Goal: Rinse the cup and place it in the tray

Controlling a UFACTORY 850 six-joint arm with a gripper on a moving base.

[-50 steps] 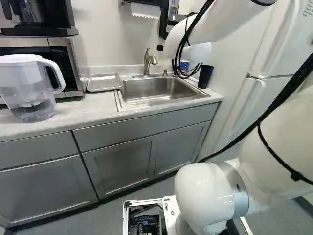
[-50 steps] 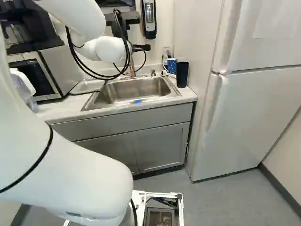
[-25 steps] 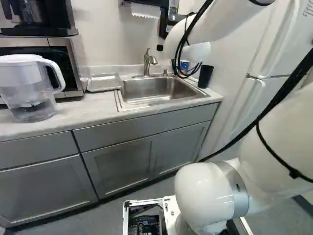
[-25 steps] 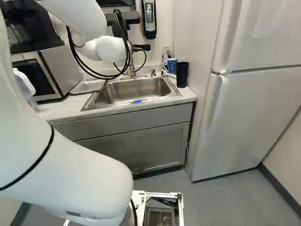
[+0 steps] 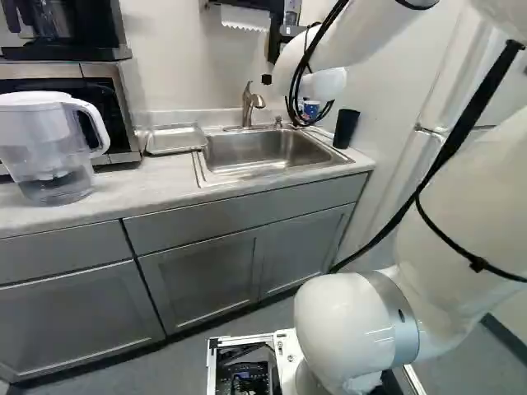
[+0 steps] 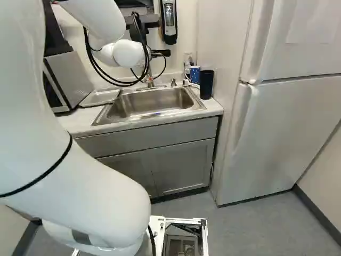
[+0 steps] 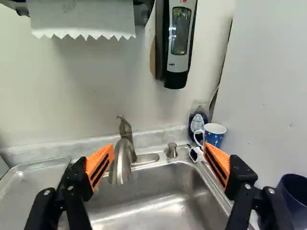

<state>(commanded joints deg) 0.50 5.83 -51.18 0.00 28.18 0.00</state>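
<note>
The likely task cup is the tall, dark-blue tumbler (image 7: 293,199), upright on the worktop (image 5: 156,185), just outside the hand's right finger. A small blue patterned cup with a white rim (image 7: 214,136) stands just beyond that finger's tip, so I cannot be certain which is meant. Neither is gripped: the black hand (image 7: 159,155) stands wide, its orange pads (image 7: 100,165) well apart with nothing pinched between them.

Ahead of the hand is the brushed-metal faucet (image 7: 122,158), its spout close to the left finger in view; below lies the stainless-steel sink (image 7: 153,184). The shallow metal tray (image 7: 31,184) is to the hand's left, beside the sink. Rinsing seems still to be done.

Reaching right for the tumbler with the fingers this wide could push it against the white refrigerator (image 6: 287,117), or clip the patterned cup and the white-handled brush (image 7: 195,153) near it. Advancing straight on might strike the faucet, and the arm's looped black cables (image 6: 114,82) could catch on it. A wet, smooth cup may slip.

The grey-and-black wall dispenser (image 7: 178,43), above and ahead, carries small lettering; the white paper towel (image 7: 81,17) has a faint mark.
</note>
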